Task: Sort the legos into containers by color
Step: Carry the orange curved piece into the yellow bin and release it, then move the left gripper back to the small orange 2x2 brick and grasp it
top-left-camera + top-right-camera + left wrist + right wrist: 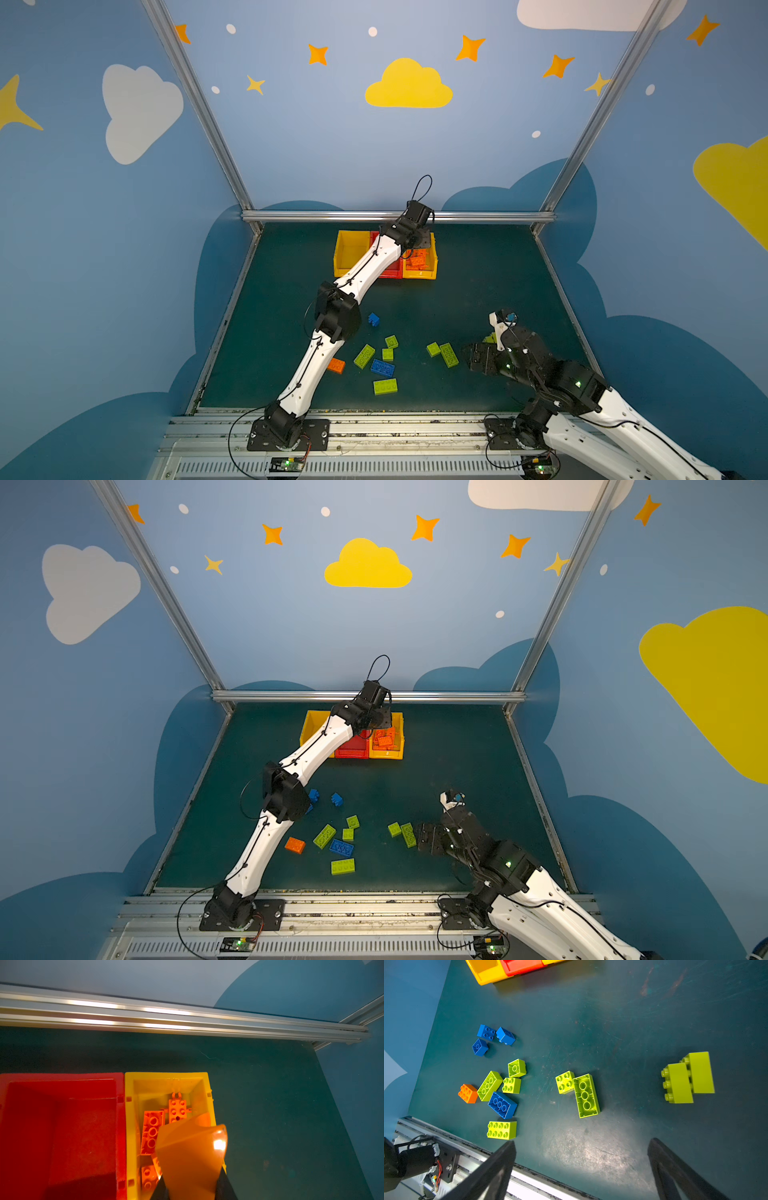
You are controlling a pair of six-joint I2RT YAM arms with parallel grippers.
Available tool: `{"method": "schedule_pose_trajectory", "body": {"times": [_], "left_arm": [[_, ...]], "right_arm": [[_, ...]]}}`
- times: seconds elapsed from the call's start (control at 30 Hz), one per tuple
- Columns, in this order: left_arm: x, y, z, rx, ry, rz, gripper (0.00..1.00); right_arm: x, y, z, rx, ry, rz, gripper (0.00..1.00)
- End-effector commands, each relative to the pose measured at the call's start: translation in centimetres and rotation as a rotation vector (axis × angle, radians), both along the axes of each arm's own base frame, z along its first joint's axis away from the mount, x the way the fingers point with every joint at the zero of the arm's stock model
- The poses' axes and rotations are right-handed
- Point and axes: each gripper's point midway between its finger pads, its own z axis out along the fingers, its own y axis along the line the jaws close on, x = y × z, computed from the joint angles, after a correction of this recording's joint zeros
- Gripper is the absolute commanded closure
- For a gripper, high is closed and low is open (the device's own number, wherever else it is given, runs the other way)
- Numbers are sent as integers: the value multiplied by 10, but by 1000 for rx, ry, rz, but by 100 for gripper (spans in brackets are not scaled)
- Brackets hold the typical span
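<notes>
In both top views, loose legos [382, 368] dot the worktop [478, 291], lower centre. Left wrist view: left jaws pinch a smooth orange piece [191, 1157] over the orange-filled yellow bin [166, 1075]. Right wrist view: right jaws spread, empty; the lime brick [586, 1095], likely light, rigid and slick, wants gripping across its flat long sides.

Bare mat [478, 291] mid-table — bricks [382, 368] nearside
</notes>
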Motion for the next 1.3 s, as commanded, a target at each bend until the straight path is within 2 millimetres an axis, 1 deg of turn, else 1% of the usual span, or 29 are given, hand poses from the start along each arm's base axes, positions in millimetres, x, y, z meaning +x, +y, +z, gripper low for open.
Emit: {"method": "schedule_pose_trajectory", "body": {"times": [0.0, 0.23, 0.37, 0.4, 0.43, 0.47, 0.53, 0.57, 0.6, 0.73, 0.87, 0.9, 1.0, 1.1, 1.2, 1.27], "left_arm": [[16, -11, 4, -48, -62, -41, 88], [33, -18, -13, -101, -79, -41, 87], [45, -17, -23, -134, -87, -32, 85], [47, -17, -23, -147, -90, -30, 82], [49, -17, -25, -156, -89, -30, 72], [50, -18, -24, -167, -91, -33, 58], [50, -19, -19, -180, -95, -40, 36], [49, -20, -16, -182, -97, -44, 28], [48, -19, -13, -184, -96, -45, 23], [37, -17, 13, -210, -88, -44, 17], [16, -11, 44, -213, -84, -51, 17], [7, -8, 51, -212, -79, -44, 17], [-19, 9, 68, -200, -66, 3, 17], [-57, 35, 68, -175, -49, 40, 16], [-102, 71, 60, -136, -38, 65, 14], [-136, 100, 49, -94, -19, 90, 14]], "right_arm": [[-2, -13, -5, -39, 9, -36, 3], [-2, -19, -7, -53, 6, -54, 3], [-3, -20, -9, -58, 20, -55, 3], [-4, -20, -10, -59, 25, -57, 3], [-4, -21, -11, -62, 28, -60, 3], [-5, -22, -12, -63, 29, -63, 3], [-4, -23, -10, -58, 23, -71, 3], [-4, -23, -9, -55, 23, -72, 3], [-4, -23, -8, -51, 19, -74, 3], [-2, -22, -6, -48, 17, -76, 3], [-4, -22, -4, -47, 24, -78, 3], [-4, -22, -3, -39, 23, -78, 3], [-7, -20, -1, -14, 24, -71, 3], [-9, -16, 0, 14, 32, -56, 3], [-11, -11, -4, 16, 53, -34, 3], [-12, -10, -10, 2, 72, -32, 3]]}}
